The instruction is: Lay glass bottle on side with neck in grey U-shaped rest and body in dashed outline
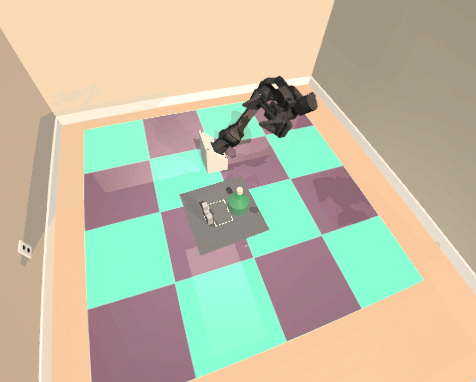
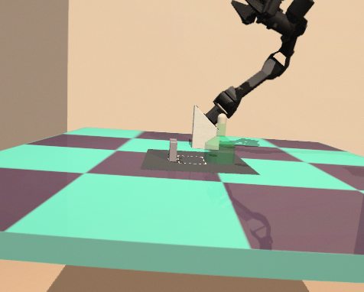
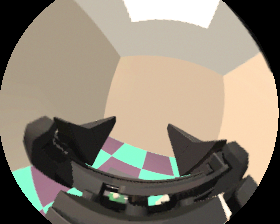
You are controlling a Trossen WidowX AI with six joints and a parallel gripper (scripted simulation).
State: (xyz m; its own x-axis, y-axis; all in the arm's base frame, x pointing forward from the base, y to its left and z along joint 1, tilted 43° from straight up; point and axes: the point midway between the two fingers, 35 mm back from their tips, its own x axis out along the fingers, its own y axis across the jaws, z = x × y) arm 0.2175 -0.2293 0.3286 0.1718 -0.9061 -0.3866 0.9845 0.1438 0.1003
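My jaws (image 1: pixel 265 116) (image 2: pixel 246 7) are spread wide, holding nothing, high above the worktop (image 1: pixel 230 310) (image 2: pixel 126 214) (image 3: pixel 127 150). The green bottle (image 1: pixel 238 204) (image 2: pixel 220 152) stands upright near the middle, on a dark mat (image 1: pixel 215 242) (image 2: pixel 160 164); I can't tell whether anything is inside. It is beside the dashed outline (image 1: pixel 232 219) (image 2: pixel 192 163); the rest (image 1: pixel 207 216) (image 2: pixel 173 150) lies across that, towards the worktop edge nearest the wall socket (image 1: pixel 25 249). Checks of mint and purple run out to the edges, with plain peach walls (image 1: pixel 175 45) (image 2: pixel 153 57) (image 3: pixel 165 95) beyond.

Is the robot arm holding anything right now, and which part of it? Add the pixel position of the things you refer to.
Nothing is held: the end effector (image 3: pixel 141 122) is open, and the green bottle (image 1: pixel 238 203) (image 2: pixel 219 153) stands upright on the dark mat (image 1: pixel 205 242) (image 2: pixel 153 165).
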